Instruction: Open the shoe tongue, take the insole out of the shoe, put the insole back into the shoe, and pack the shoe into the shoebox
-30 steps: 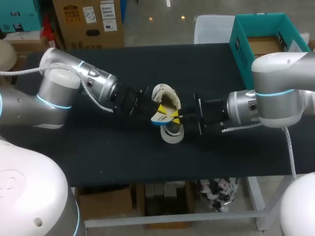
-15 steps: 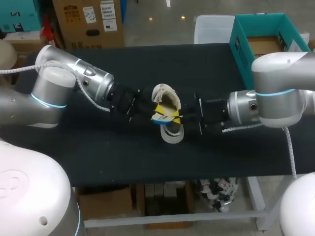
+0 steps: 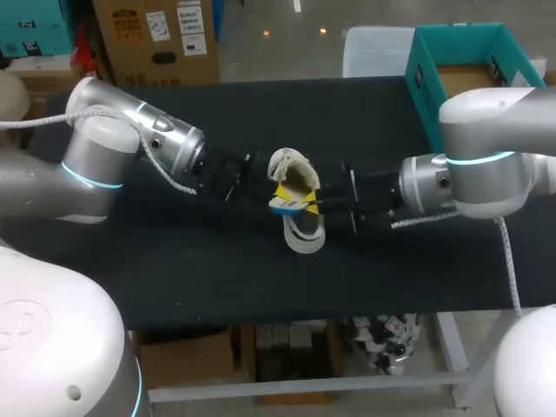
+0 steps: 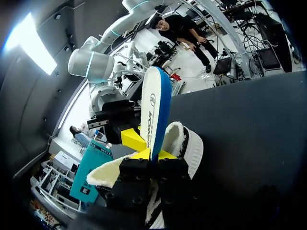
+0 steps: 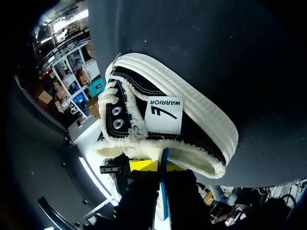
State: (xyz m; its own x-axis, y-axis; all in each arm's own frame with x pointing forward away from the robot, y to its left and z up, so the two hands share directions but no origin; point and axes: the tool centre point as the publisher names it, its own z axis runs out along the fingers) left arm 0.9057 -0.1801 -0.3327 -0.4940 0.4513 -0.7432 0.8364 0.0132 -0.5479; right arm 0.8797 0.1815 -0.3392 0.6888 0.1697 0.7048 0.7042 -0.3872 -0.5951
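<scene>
both left gripper (image 4: 149, 154), right gripper (image 5: 160, 166) pinch insole (image 4: 154, 108); only right wrist shows eyelets (image 5: 116, 111)

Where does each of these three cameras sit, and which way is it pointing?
Head view: fixed above and behind the robot, looking down on the black table; both arms come in, left gripper and right gripper meeting at the black, fleece-lined shoe.
Left wrist view: on the left wrist, looking out along its gripper, shut on the white, blue-edged insole; right arm beyond.
Right wrist view: on the right wrist, facing the shoe; its gripper holds the insole's edge.
Both wrist views share shoe and insole.
</scene>
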